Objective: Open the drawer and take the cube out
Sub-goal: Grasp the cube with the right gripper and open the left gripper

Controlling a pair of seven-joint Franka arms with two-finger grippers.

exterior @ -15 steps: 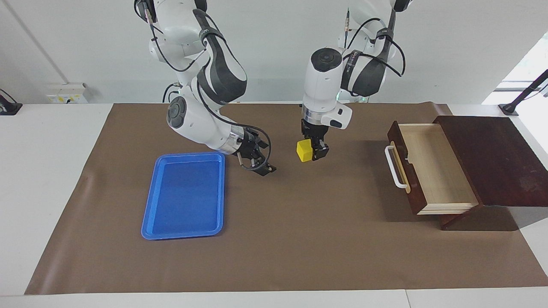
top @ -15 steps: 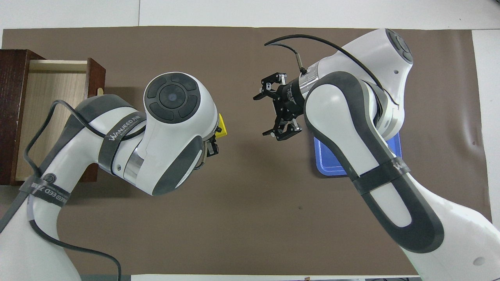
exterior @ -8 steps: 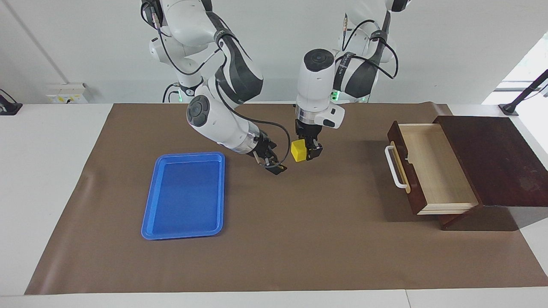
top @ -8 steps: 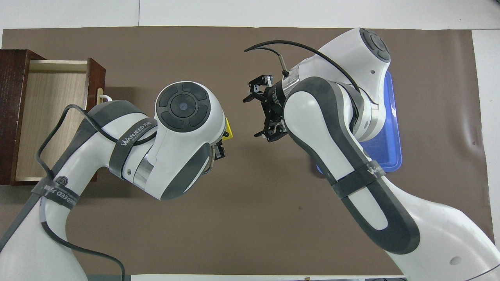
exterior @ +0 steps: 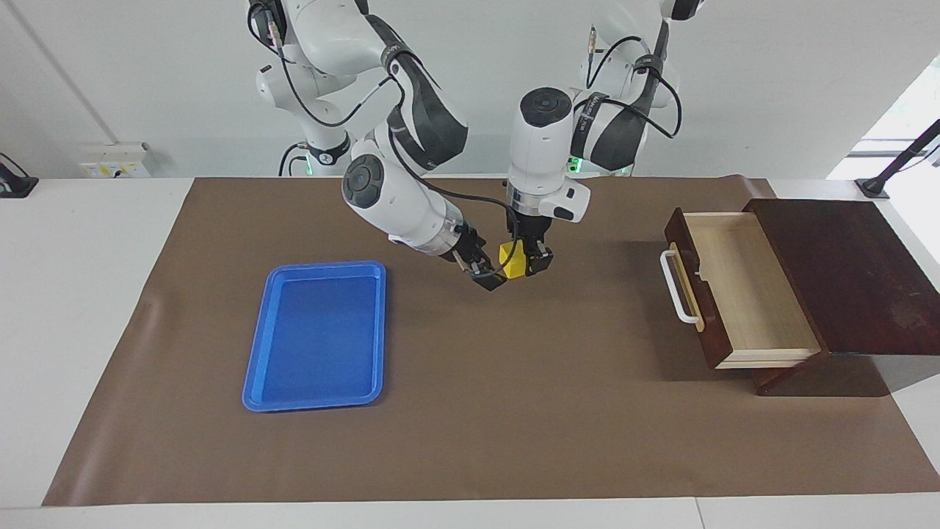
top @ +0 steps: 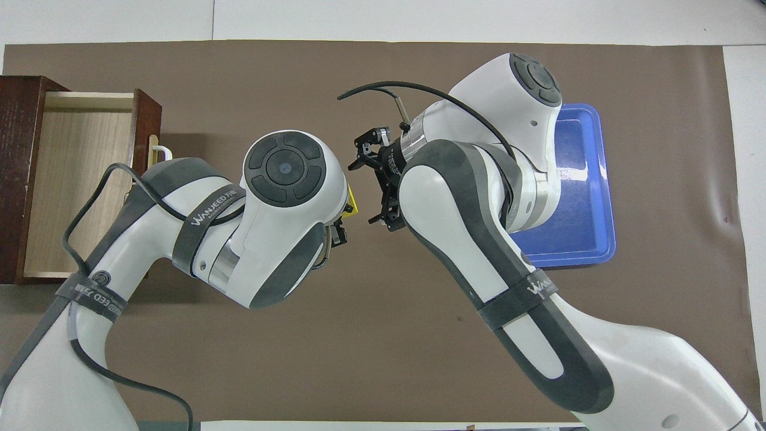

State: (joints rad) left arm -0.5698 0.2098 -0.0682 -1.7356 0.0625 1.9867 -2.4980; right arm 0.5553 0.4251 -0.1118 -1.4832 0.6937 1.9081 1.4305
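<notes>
Surface: a white table (exterior: 88, 308) carries a brown mat (exterior: 514, 411) that covers nearly all of it, leaving white strips at both ends and along the edge farthest from the robots.
Room: a plain pale wall stands at the robots' edge of the table, with a socket box low on it toward the right arm's end.
Drawer: the drawer (exterior: 742, 286) stands pulled open at the left arm's end of the table, its pale wooden inside bare, its white handle (exterior: 673, 288) facing the table's middle, the dark box (exterior: 852, 272) around its inner end.
Tray: a blue tray (exterior: 317, 334) lies flat on the mat toward the right arm's end.
Cube: the cube (exterior: 512, 259) is up in the air over the middle of the mat, between tray and drawer.
Left arm: it comes from its base at the robots' edge and bends straight down; the left gripper (exterior: 530, 263) points at the mat with its fingers closed on the cube.
Right arm: it slants down and inward from its base; the right gripper (exterior: 488, 273) is beside the cube, fingers spread wide, one fingertip (top: 382, 218) close to the cube; whether it touches cannot be told.
</notes>
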